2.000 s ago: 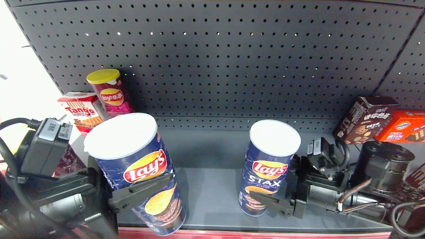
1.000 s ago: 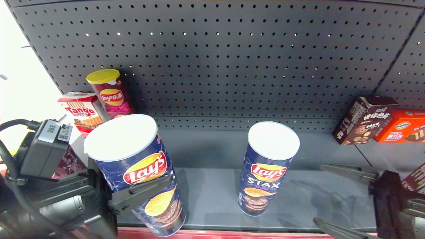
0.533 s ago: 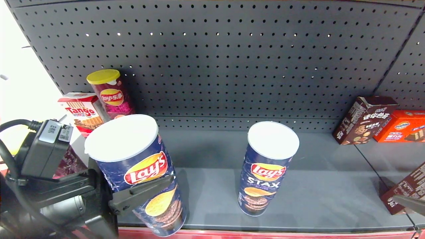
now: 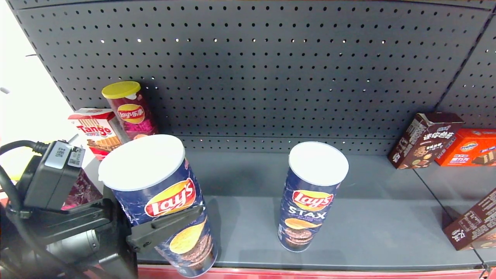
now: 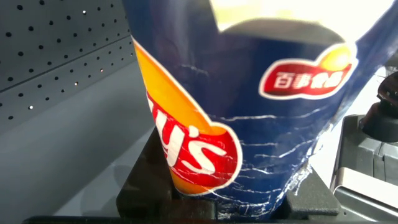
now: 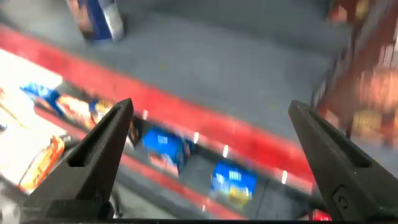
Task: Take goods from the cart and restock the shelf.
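My left gripper [image 4: 164, 228] is shut on a blue chip can with a white lid [image 4: 159, 197], holding it slightly tilted at the shelf's front left edge. In the left wrist view the same can [image 5: 249, 112] stands between the jaws. A second blue can [image 4: 310, 197] stands upright and free in the middle of the grey shelf [image 4: 387, 217]. In the right wrist view my right gripper [image 6: 211, 155] is open with nothing between its fingers. It hangs in front of the shelf's red front edge [image 6: 186, 118], and the blue can [image 6: 96, 18] is far off.
A red can with a yellow lid [image 4: 130, 108] and a wafer box [image 4: 97, 130] stand at the back left. Brown [image 4: 426, 139] and orange [image 4: 469, 147] boxes lean at the back right, another brown box [image 4: 471, 224] at the front right. Packets [image 6: 230, 180] lie on a lower shelf.
My right gripper drew back from the middle can to the right, out of the head view. The left arm and its can stayed put.
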